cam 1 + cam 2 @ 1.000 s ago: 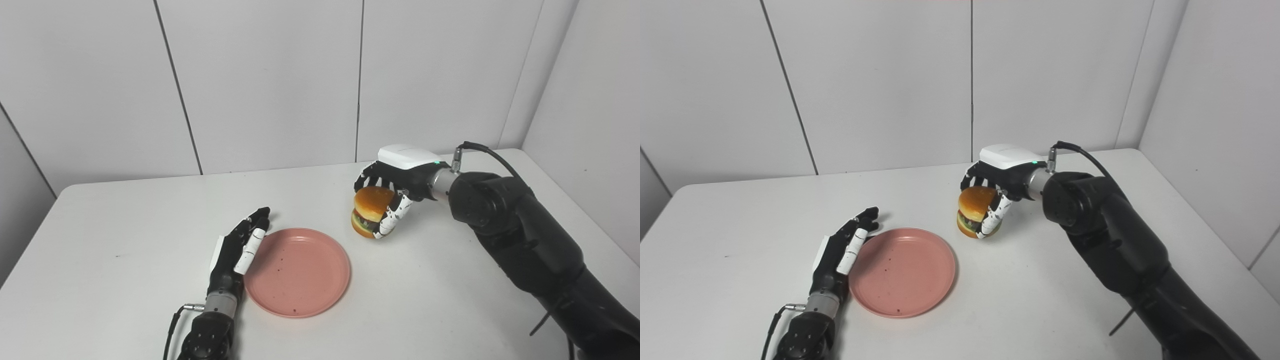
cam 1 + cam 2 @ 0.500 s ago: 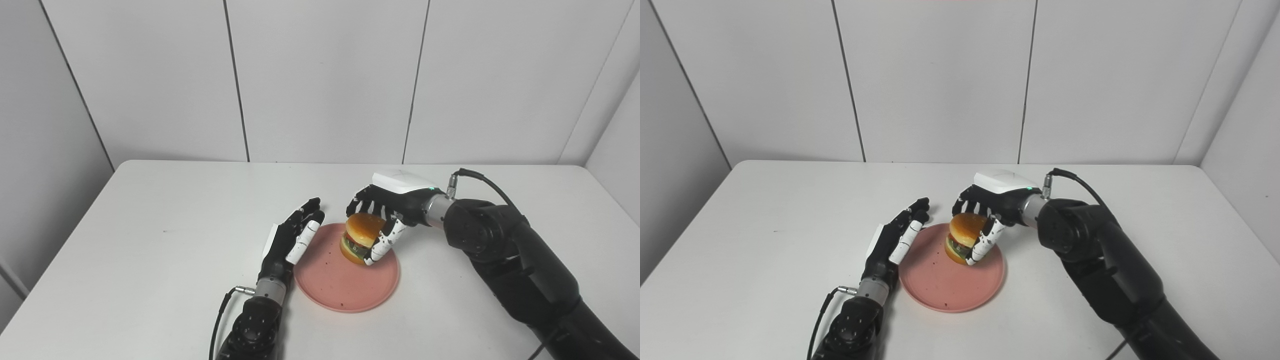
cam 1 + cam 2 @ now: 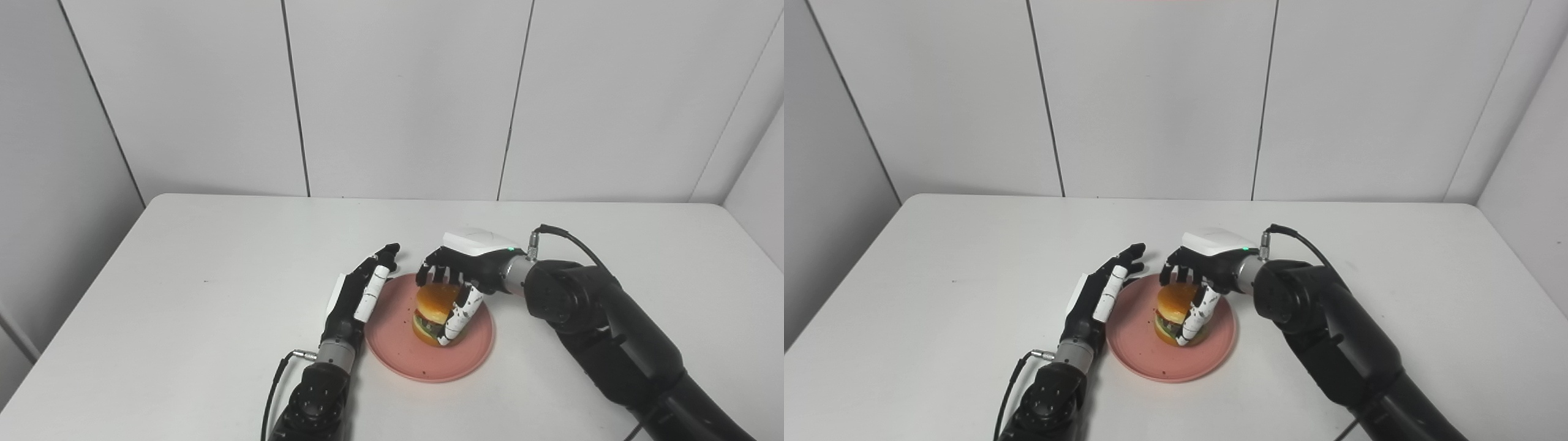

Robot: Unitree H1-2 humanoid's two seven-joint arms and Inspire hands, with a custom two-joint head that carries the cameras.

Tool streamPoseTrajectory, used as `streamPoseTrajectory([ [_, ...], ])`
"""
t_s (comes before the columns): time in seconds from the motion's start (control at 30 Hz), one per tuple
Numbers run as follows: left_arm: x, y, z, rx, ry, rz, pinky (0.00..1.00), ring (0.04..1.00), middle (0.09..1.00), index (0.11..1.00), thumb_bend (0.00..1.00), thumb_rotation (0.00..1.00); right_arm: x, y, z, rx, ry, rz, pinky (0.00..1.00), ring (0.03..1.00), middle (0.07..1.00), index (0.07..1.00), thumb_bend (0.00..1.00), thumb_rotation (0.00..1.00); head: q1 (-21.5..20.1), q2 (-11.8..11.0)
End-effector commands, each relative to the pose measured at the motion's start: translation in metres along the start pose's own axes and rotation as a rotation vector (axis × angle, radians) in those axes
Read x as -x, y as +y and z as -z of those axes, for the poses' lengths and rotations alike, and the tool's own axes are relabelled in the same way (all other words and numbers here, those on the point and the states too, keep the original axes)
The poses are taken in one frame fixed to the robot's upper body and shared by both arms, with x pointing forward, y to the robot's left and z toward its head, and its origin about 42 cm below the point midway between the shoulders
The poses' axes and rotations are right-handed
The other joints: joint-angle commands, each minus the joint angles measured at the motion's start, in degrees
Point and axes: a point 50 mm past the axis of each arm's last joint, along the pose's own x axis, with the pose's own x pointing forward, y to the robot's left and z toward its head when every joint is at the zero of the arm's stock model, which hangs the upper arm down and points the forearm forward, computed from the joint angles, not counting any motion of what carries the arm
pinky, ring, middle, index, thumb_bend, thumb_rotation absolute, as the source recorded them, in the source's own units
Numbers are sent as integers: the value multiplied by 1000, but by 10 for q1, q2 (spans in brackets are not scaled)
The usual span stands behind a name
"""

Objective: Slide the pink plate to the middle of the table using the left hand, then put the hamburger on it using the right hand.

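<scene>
Left eye view, right hand (image 3: 456, 285): we see it clasping burger (image 3: 433, 312), lowering onto plate (image 3: 474, 352).
Left hand (image 3: 361, 294): flat, empty, bracing rim.

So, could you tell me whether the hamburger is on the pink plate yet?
On it: the hamburger sits upright on the pink plate, with the right hand wrapped around it.

**Surface notes**

Table (image 3: 184, 294): smooth, matt white. Pink plate (image 3: 398, 358): smooth plastic look, slight sheen, dark specks. Hamburger (image 3: 433, 304): glossy bun. Right hand (image 3: 467, 269): glossy white shell, black and white plastic fingers (image 3: 456, 315). Left hand (image 3: 358, 294): matt black, with white back shell and thumb.
</scene>
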Motion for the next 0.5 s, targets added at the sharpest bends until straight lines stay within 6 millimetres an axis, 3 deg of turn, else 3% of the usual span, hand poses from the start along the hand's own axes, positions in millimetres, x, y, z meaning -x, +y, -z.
streamPoseTrajectory([
  [0.0, 16, -5, 22, 25, 66, 7, 796, 857, 885, 769, 852, 988, 0, -26, -12, 54, -47, 81, 443, 502, 584, 671, 824, 234, 0, 1],
  [0.47, 15, -6, 21, 17, 69, 17, 790, 862, 883, 780, 859, 979, -12, -14, -11, 56, -28, 40, 496, 555, 625, 689, 822, 249, -4, 3],
])
